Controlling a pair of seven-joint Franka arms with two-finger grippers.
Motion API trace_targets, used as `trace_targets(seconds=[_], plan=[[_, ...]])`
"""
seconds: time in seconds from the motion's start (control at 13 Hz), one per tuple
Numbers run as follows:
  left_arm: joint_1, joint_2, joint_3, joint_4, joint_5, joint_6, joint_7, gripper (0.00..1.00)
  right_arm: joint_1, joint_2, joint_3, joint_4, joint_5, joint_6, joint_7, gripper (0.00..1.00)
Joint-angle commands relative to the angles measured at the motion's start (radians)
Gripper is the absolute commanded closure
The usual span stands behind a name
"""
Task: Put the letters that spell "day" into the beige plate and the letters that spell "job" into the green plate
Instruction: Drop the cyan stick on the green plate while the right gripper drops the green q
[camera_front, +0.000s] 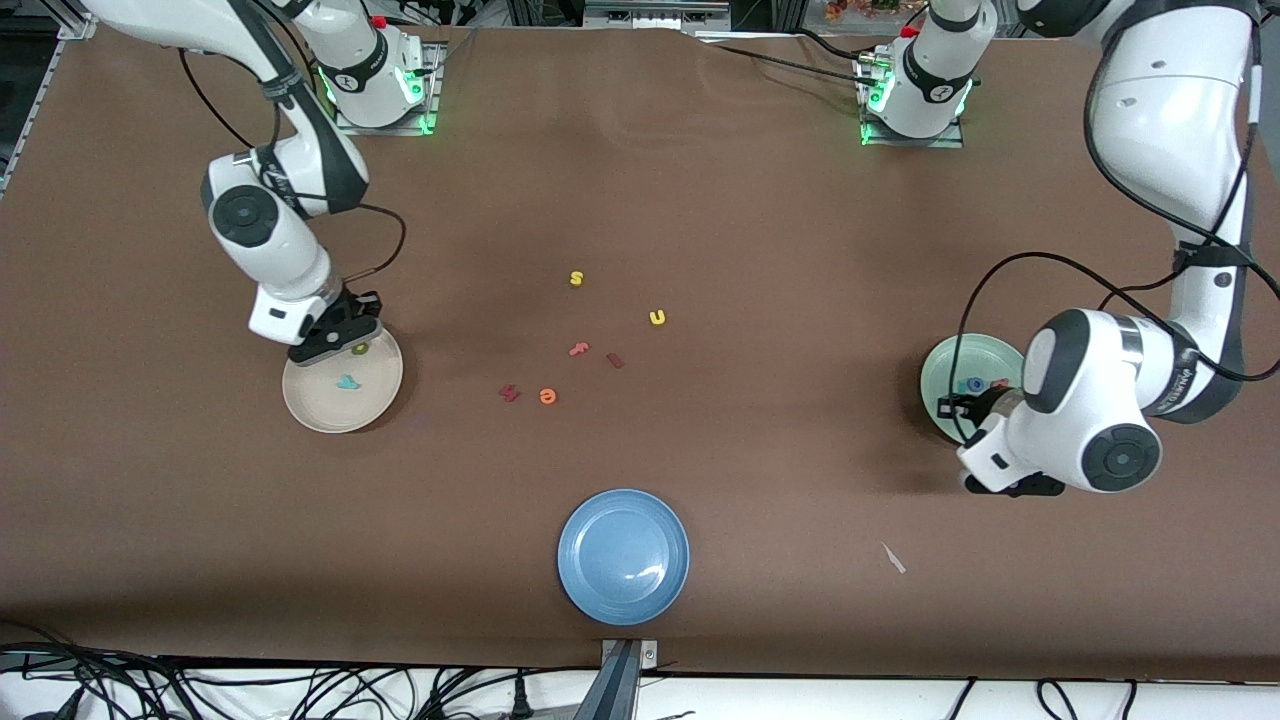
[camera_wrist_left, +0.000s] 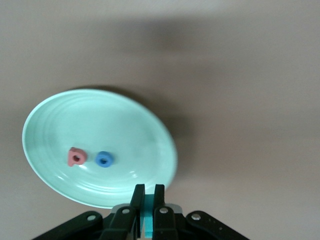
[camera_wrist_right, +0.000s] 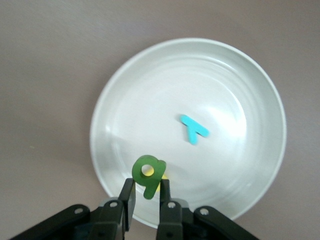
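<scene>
Over the beige plate (camera_front: 300, 410), at its rim nearest the robots, my right gripper (camera_front: 345, 345) is shut on the green bowl-and-stem letter (camera_wrist_right: 148, 175). A bit of the yellow letter (camera_wrist_right: 163, 178) shows under it in the plate (camera_wrist_right: 200, 75). The teal y (camera_front: 347, 382) lies flat near the plate's middle. My left gripper (camera_front: 955, 407) hangs over the green plate's (camera_front: 945, 360) rim, shut on the teal straight bar (camera_wrist_left: 148, 210). Inside that plate (camera_wrist_left: 75, 115) lie the salmon letter (camera_wrist_left: 76, 157) and the blue ring "o" (camera_wrist_left: 104, 159), side by side.
Loose letters lie mid-table: a yellow s (camera_front: 576, 278), a yellow u (camera_front: 657, 317), a salmon piece (camera_front: 579, 349), two dark red ones (camera_front: 615, 360) (camera_front: 509, 392) and an orange e (camera_front: 546, 396). A blue plate (camera_front: 623, 556) sits near the front edge, with a white scrap (camera_front: 893, 558) toward the left arm's end.
</scene>
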Motion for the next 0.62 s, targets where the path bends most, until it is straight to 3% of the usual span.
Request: trace_targets(seconds=[0.0, 0.23, 0.31, 0.38, 0.54], plan=[[0.052, -0.014, -0.014, -0.153, -0.016, 0.123, 0.078, 1.0, 0.008, -0.008, 0.006, 0.002, 0.058, -0.008, -0.049, 0.76], [0.058, -0.014, -0.014, -0.216, -0.025, 0.181, 0.076, 0.84, 0.008, -0.001, 0.006, 0.012, 0.059, -0.005, -0.049, 0.76], [0.059, -0.014, -0.014, -0.221, -0.025, 0.181, 0.076, 0.62, 0.006, 0.022, 0.006, 0.032, 0.059, -0.005, -0.049, 0.76], [0.069, -0.016, -0.014, -0.223, -0.025, 0.181, 0.078, 0.05, 0.006, 0.043, 0.006, 0.051, 0.058, -0.003, -0.05, 0.75], [0.073, -0.046, -0.016, -0.206, -0.023, 0.172, 0.078, 0.0, 0.008, 0.07, 0.006, 0.063, 0.059, 0.003, -0.047, 0.75]])
